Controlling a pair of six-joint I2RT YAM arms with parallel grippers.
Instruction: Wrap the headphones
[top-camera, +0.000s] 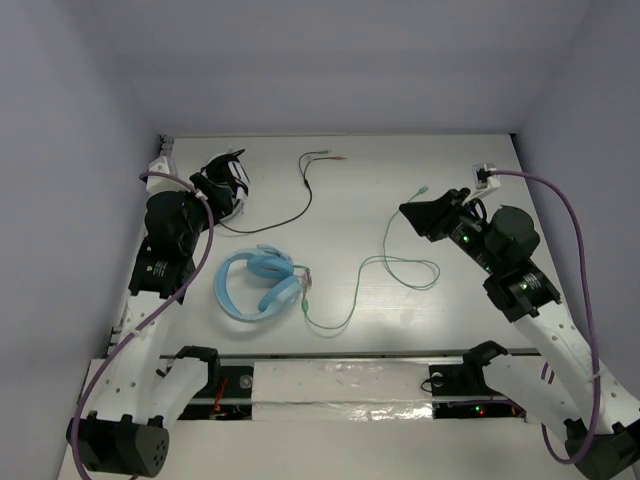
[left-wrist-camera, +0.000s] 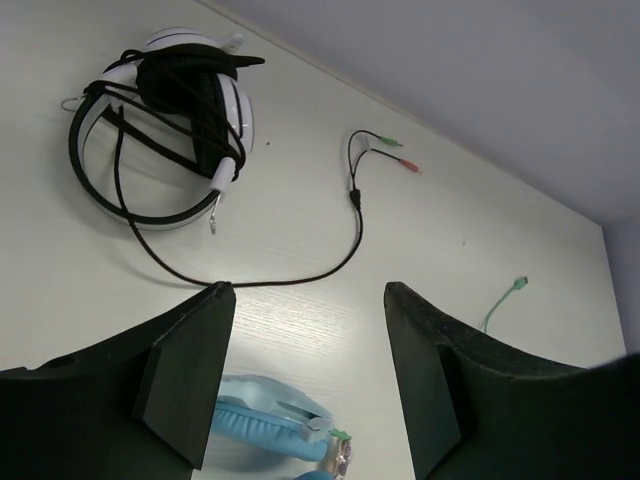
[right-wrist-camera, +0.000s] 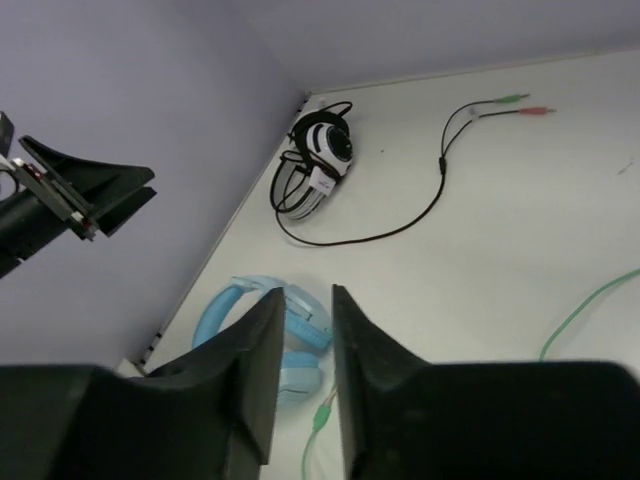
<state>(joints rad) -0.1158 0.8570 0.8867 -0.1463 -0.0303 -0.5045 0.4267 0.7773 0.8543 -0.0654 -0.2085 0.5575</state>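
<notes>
1. The headphones (top-camera: 258, 285) lie flat on the bench (top-camera: 420, 320), toward its left side and near the front edge. The blue headband curves out to the left and the 2 ear cups sit together on the right.
2. Their pale green cable (top-camera: 400, 265) leaves the cups, dips toward the front edge, then makes a loose loop at mid-bench. From there it climbs to a small plug (top-camera: 424, 190) lying just beside the right arm's tip. None of it is wound on the headband.
3. The left arm (top-camera: 165, 240) reaches toward the far left corner. The left jaws are released and stand wide apart with nothing between them. In the left wrist view, the top of a blue cup (left-wrist-camera: 270, 410) shows low in the gap.
4. The right arm (top-camera: 510, 250) leans in over the right half of the bench. The right jaws are parted by only a narrow slit and grasp nothing.
5. A second, black and white headset (top-camera: 225, 185) sits in the far left corner, close by the left arm's tip. Its dark cable (top-camera: 300, 205) trails right and ends in 2 plugs, 1 green and 1 red.
</notes>
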